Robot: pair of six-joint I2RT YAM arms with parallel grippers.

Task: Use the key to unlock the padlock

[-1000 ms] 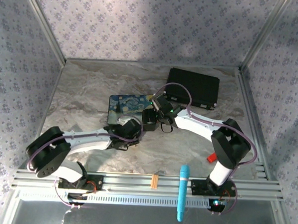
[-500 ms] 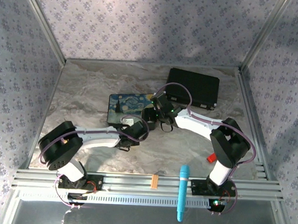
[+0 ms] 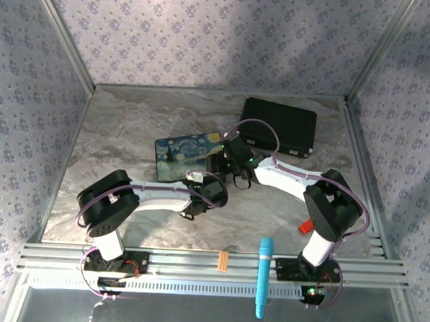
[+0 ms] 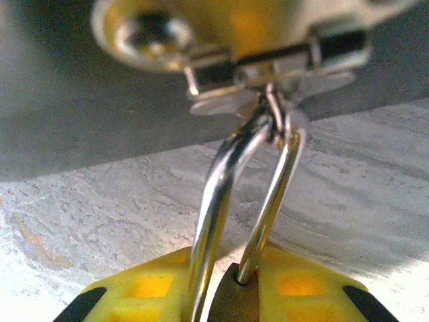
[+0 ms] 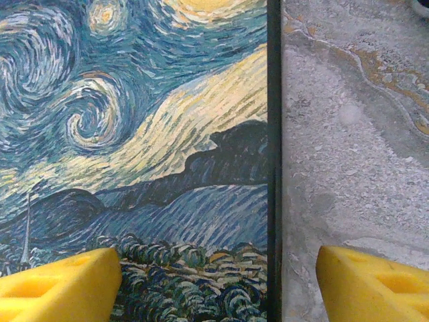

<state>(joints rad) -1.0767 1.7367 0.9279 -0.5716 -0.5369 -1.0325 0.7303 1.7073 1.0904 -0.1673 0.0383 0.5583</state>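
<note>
While I watched, left gripper (image 4: 228, 298) sat clamped tight on silvery wire loop (image 4: 221, 181); blurred metal latch (image 4: 255, 20) lay at loop's far end; right gripper (image 5: 218, 285) gaped empty over edge of starry-night tin (image 5: 134, 134).

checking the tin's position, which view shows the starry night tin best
Top external: nearly the whole starry night tin shows, flat on the table. Right wrist gives a close-up of part of its lid and one edge.
</note>
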